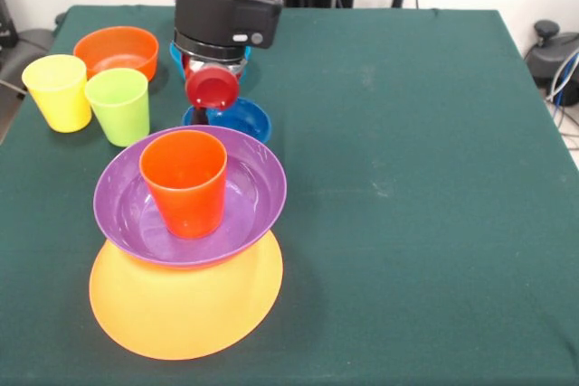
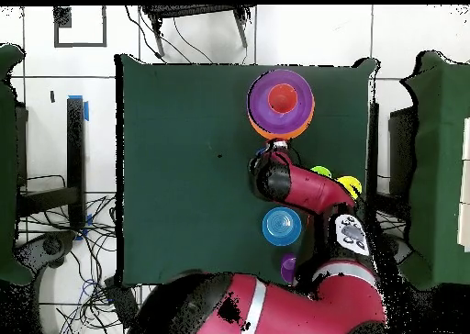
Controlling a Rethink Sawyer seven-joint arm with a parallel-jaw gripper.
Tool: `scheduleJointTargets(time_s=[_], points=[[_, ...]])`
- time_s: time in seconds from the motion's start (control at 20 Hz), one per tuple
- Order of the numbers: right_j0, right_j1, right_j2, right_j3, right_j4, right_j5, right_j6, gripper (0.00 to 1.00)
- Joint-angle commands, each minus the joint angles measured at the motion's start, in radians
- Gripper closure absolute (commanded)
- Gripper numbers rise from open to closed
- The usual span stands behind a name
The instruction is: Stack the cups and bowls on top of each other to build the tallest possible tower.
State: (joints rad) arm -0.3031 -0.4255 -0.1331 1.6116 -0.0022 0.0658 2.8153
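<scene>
The tower stands at the front left: the very large yellow-orange bowl [image 1: 181, 314], the wide purple bowl [image 1: 249, 189] on it, and the orange-red cup [image 1: 185, 183] upright in the purple bowl. In the overhead view the purple bowl [image 2: 262, 101] and the orange-red cup [image 2: 283, 96] show near the table's far edge. My gripper [image 1: 213, 97] hangs just behind the tower, right over the dark blue bowl [image 1: 242, 120]. The arm hides whether it holds anything. In the overhead view the gripper [image 2: 269, 172] sits just below the tower.
A yellow cup [image 1: 57, 90], a lime green cup [image 1: 118, 106] and a small orange bowl [image 1: 116, 50] stand at the left. A light blue bowl [image 2: 282, 225] and a purple cup [image 2: 288, 266] lie near the robot's base. No lime green bowl is in view.
</scene>
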Motion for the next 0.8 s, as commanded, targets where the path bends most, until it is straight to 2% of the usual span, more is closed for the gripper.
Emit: scheduleJointTargets(time_s=[0.05, 0.35, 0.6, 0.8], points=[[0.030, 0.068, 0.028, -0.022, 0.060, -0.031, 0.107, 0.00], [0.013, 0.059, 0.042, -0.020, 0.063, 0.015, 0.067, 0.00], [-0.048, 0.007, 0.111, 0.006, 0.048, 0.137, 0.005, 0.00], [-0.077, -0.031, 0.136, 0.017, 0.040, 0.208, -0.027, 0.00]])
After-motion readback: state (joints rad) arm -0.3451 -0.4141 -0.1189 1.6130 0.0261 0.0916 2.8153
